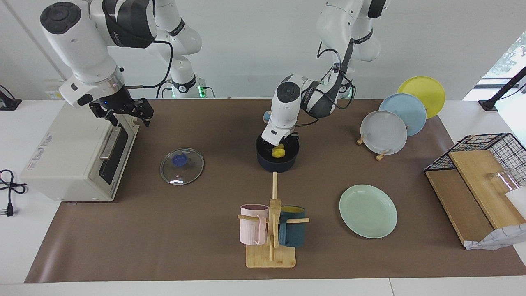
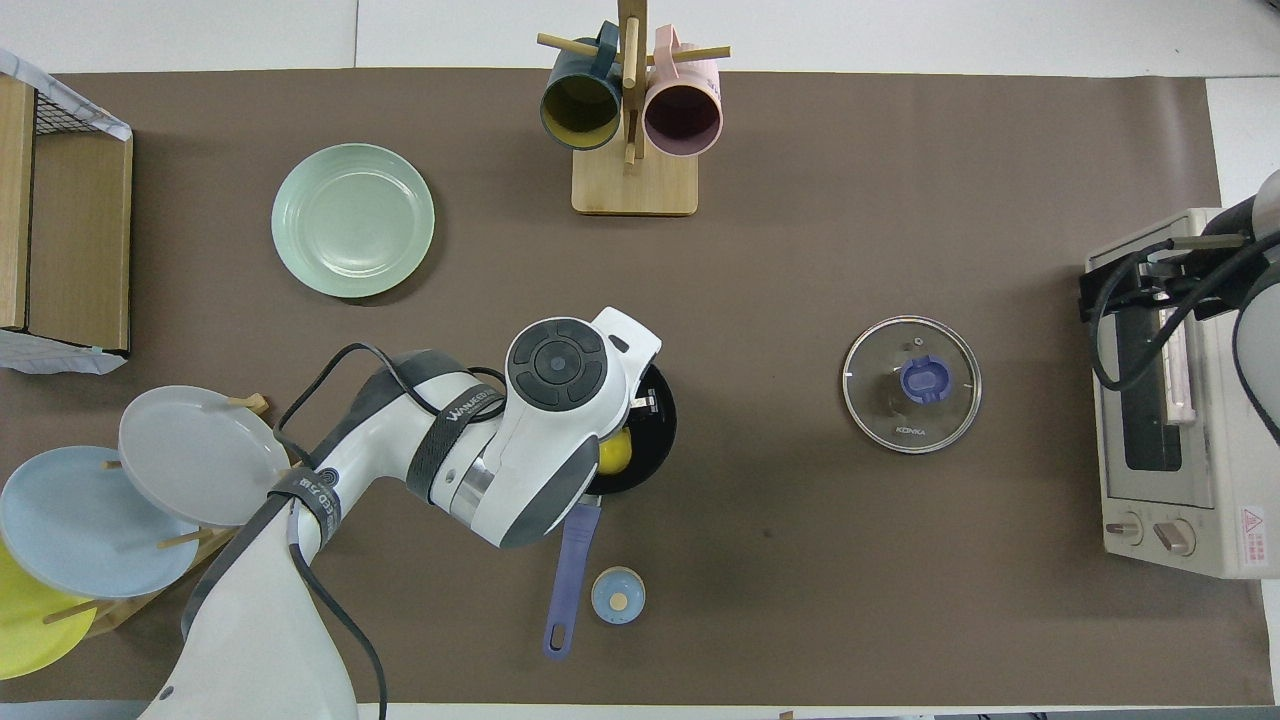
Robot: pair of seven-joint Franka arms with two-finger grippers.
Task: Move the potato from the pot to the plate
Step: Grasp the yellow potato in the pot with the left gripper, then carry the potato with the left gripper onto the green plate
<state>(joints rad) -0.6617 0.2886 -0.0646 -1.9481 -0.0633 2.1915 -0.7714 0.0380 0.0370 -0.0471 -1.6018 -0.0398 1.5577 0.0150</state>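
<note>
Left gripper: down inside the pot, its fingers closed on the potato, which shows between them at the pot's mouth.
Potato: small, bright yellow and lumpy; inside the pot, about level with the rim, held by the left gripper. In the overhead view only a sliver of it shows under the arm's wrist.
Pot: dark navy saucepan with a black inside, standing near the middle of the mat; its blue handle points toward the robots.
Plate: pale mint green, lying flat on the mat, farther from the robots than the pot and toward the left arm's end of the table; well apart from the pot.
Right gripper: waits in the air over the toaster oven, fingers spread wide, holding nothing.
Glass lid: flat on the mat with its blue knob up, between the pot and the toaster oven.
Mug stand: wooden, with a pink mug and a dark teal mug hung on it, farther from the robots than the pot.
Plate rack: holds a grey, a light blue and a yellow plate on edge, toward the left arm's end.
</note>
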